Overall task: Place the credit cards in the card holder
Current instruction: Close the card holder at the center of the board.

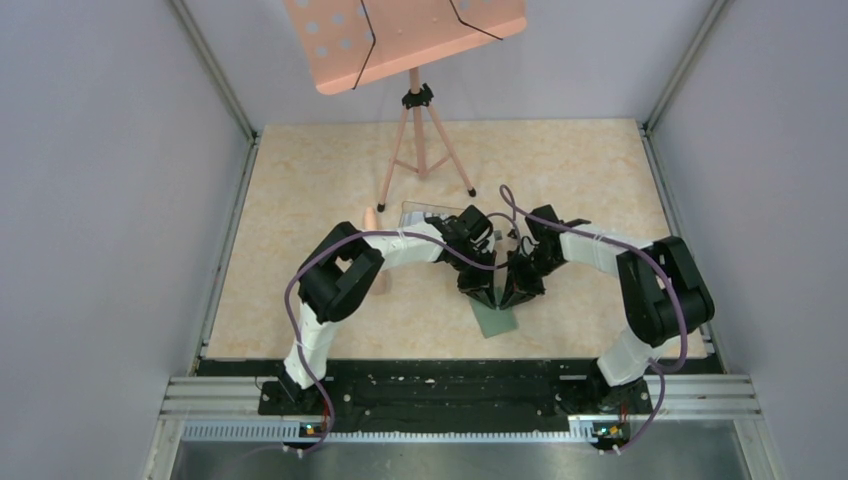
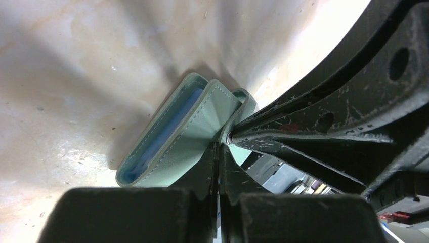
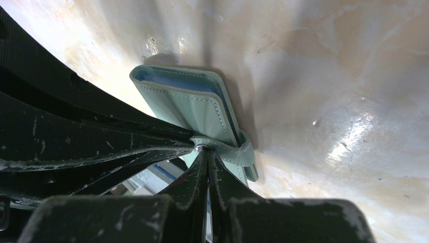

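Note:
The card holder (image 1: pixel 496 321) is a sage-green wallet lying on the beige table between both arms. It lies folded, with pale blue sleeves showing at its edge (image 2: pixel 167 134), (image 3: pixel 197 101). My left gripper (image 2: pixel 218 148) and right gripper (image 3: pixel 206 151) are both shut. Their tips meet at the wallet's strap by the small snap stud (image 3: pixel 200 148), and the thin strap sits between each pair of jaws. In the top view the two grippers (image 1: pixel 478 283), (image 1: pixel 520 283) stand tip to tip over the wallet's far end. The credit cards are hidden.
A clear plastic box (image 1: pixel 432 213) lies just behind the left arm. A peach music stand (image 1: pixel 400 35) on a tripod (image 1: pixel 420 140) stands at the back. Grey walls close in the table on the left, right and far sides.

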